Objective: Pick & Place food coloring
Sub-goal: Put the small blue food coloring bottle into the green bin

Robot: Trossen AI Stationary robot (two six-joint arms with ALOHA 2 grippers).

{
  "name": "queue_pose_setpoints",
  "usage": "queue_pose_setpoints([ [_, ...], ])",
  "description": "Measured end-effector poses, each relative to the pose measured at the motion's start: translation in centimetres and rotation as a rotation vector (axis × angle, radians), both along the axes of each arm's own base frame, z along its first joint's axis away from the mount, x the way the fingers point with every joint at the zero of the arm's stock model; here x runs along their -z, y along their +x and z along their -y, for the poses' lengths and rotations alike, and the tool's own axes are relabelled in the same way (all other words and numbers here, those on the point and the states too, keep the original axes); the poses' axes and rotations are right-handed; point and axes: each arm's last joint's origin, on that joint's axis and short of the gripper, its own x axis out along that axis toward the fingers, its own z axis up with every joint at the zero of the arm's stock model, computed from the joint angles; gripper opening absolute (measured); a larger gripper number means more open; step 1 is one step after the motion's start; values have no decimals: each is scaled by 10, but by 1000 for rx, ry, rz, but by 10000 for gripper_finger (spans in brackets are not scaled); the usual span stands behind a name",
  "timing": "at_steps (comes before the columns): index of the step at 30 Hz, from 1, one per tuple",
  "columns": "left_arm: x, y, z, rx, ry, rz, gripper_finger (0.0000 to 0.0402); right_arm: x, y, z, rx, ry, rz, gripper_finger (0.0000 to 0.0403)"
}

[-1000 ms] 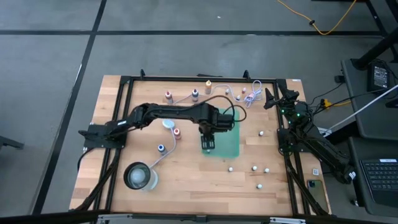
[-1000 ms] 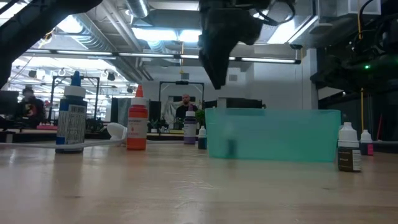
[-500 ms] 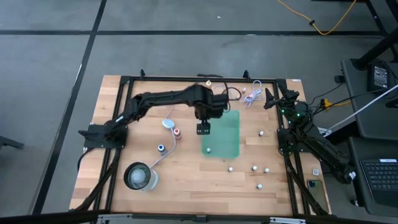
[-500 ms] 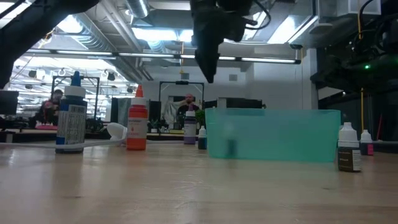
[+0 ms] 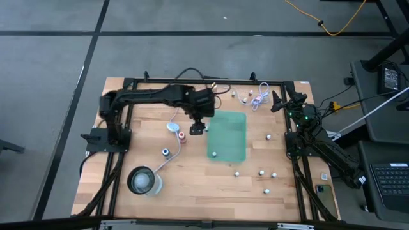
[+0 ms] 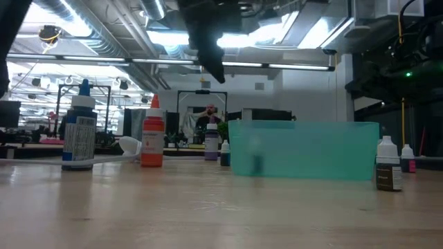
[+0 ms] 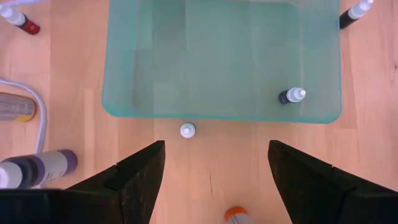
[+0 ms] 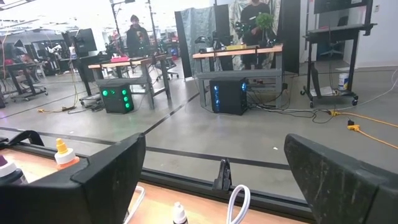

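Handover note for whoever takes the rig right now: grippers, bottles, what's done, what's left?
Left gripper: open, empty, above the table beside the green tray.
Right gripper: open, parked at the table's right edge.
Done: one dark bottle lies in the tray.
Left: white-capped bottle just outside the tray, red bottle, blue bottle, others scattered.

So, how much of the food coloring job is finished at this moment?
One bottle already lies in the green tray. Nothing is in hand: the left gripper hangs open beside the tray. Left: bottles on the table, like the red one and blue one.
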Motion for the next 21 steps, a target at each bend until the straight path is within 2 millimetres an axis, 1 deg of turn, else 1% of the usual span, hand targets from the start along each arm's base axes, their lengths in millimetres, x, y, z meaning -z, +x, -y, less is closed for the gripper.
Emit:
queue_pose_setpoints([
  [5,17,-18,2,3,18,88,280,0,0,0,0,0,0,384],
  [8,31,-26,4,36,38,97,280,0,0,0,0,0,0,384],
  [15,65,-36,4,75,62,89,277,0,0,0,0,0,0,384],
  [21,83,-36,2,70,93,131,276,0,0,0,0,0,0,384],
])
